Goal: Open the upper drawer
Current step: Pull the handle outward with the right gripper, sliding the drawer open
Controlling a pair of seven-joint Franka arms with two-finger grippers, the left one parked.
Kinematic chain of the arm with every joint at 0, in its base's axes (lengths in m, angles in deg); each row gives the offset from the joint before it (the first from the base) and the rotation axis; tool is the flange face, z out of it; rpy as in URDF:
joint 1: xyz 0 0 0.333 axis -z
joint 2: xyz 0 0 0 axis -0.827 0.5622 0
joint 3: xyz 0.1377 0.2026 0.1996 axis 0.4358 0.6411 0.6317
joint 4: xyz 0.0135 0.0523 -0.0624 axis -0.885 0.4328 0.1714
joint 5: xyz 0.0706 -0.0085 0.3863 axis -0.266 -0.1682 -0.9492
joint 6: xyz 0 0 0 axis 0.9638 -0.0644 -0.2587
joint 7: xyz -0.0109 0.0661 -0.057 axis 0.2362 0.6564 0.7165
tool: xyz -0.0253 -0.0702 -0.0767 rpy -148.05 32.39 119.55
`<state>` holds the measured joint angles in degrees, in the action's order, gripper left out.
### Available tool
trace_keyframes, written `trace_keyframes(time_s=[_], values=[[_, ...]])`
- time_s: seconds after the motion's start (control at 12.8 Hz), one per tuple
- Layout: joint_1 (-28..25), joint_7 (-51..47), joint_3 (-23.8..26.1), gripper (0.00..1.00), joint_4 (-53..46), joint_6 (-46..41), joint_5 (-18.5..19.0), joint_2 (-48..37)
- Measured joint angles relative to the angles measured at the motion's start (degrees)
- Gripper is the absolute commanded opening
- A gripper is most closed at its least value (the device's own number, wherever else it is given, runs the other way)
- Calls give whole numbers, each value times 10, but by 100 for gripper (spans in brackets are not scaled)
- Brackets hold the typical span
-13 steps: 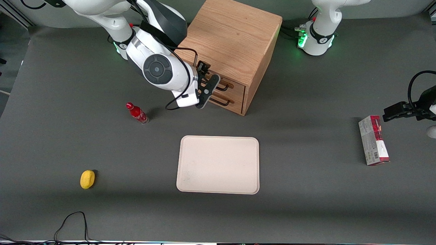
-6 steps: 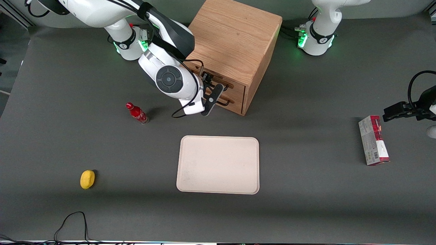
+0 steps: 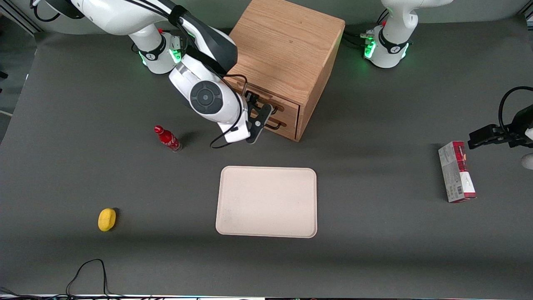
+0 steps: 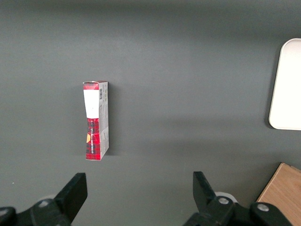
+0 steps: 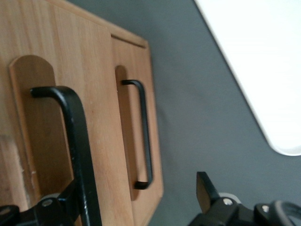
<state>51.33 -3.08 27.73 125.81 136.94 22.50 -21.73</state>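
The gripper (image 3: 256, 107) is right in front of the cabinet's (image 3: 287, 46) drawer face, at the height of the upper drawer (image 3: 288, 106). Its fingers are spread wide. In the right wrist view the drawer's black bar handle (image 5: 80, 150) runs between them, just beside one finger (image 5: 70, 195) and well apart from the other, so nothing is clamped.

The right arm reaches down from its base, its wrist turned so the gripper points into the cabinet front.

The upper drawer sits in the cabinet directly above the lower drawer (image 3: 285, 125), with no gap showing.

Nearer the front camera lies a pale tray (image 3: 266, 202). A red bottle (image 3: 168, 138) stands beside the arm, a yellow fruit (image 3: 107, 219) nearer still. A red-and-white box (image 3: 457, 171) lies toward the parked arm's end.
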Motion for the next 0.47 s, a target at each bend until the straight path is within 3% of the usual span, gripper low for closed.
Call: trace_keyframes(time_s=[0.47], values=[[29, 26, -19, 100, -43, 1, 73, 19]])
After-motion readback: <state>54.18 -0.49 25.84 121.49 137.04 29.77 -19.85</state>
